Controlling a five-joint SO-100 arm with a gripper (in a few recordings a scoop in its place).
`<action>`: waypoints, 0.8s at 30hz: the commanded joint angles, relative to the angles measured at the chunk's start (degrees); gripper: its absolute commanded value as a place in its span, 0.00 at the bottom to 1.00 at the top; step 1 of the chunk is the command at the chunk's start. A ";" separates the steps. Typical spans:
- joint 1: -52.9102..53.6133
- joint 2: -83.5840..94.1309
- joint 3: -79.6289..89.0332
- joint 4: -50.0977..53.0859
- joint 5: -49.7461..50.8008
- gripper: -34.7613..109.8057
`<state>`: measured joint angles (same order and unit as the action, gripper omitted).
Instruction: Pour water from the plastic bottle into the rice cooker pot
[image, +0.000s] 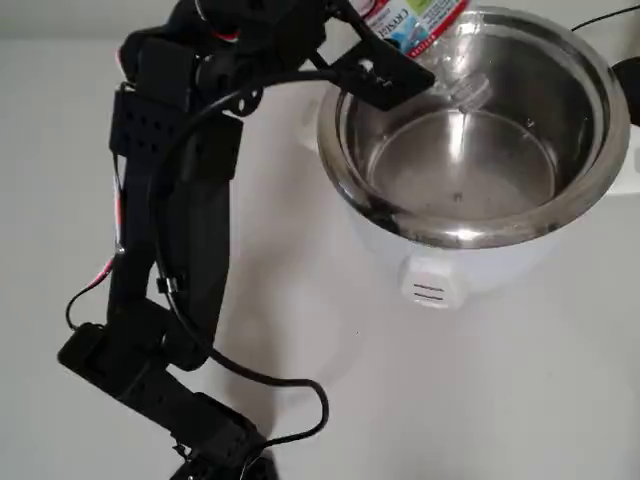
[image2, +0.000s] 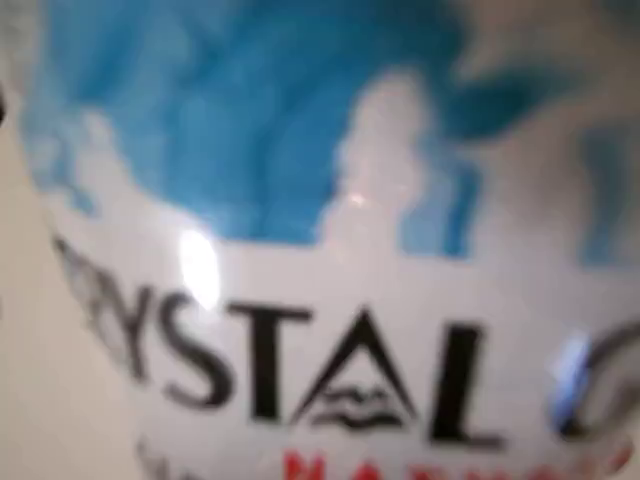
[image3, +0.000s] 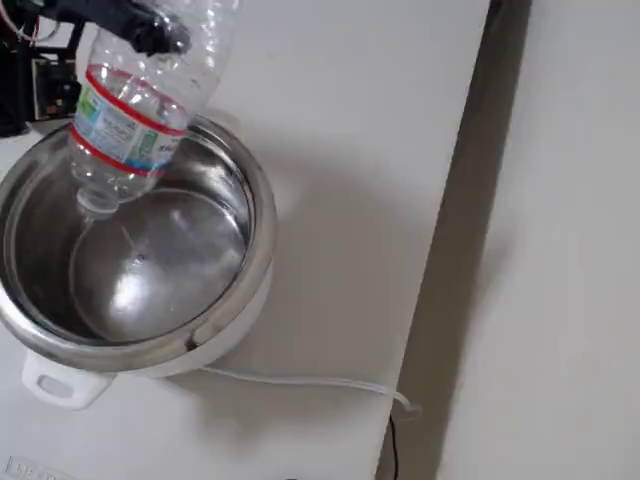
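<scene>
The plastic bottle (image: 428, 22) hangs tilted, neck down, over the rice cooker pot (image: 470, 236), its open mouth inside the rim. My black gripper (image: 385, 62) is shut on the bottle's body above the label. In the fixed view the bottle (image3: 135, 120) points down into the shiny steel pot (image3: 255, 250), gripper (image3: 140, 30) at its upper end. A thin stream of water (image: 464, 135) seems to fall from the neck; the clear wall looks mostly empty. The bottle's white-blue label (image2: 350, 330) sits right against the wrist camera.
My black arm (image: 170, 200) stretches down the left of the white table, with a black cable (image: 270, 380) looping beside it. The white cooker body (image: 440, 275) has a side handle (image3: 60, 385). A white cord (image3: 300, 380) runs to the table edge (image3: 450, 250).
</scene>
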<state>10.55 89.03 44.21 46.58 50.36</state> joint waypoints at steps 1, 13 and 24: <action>0.35 3.69 -4.83 -0.62 -2.46 0.29; -5.27 0.70 -4.39 -0.70 -42.80 0.29; -18.63 3.96 -4.31 -1.23 -83.67 0.31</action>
<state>-2.90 89.03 44.21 45.97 -17.84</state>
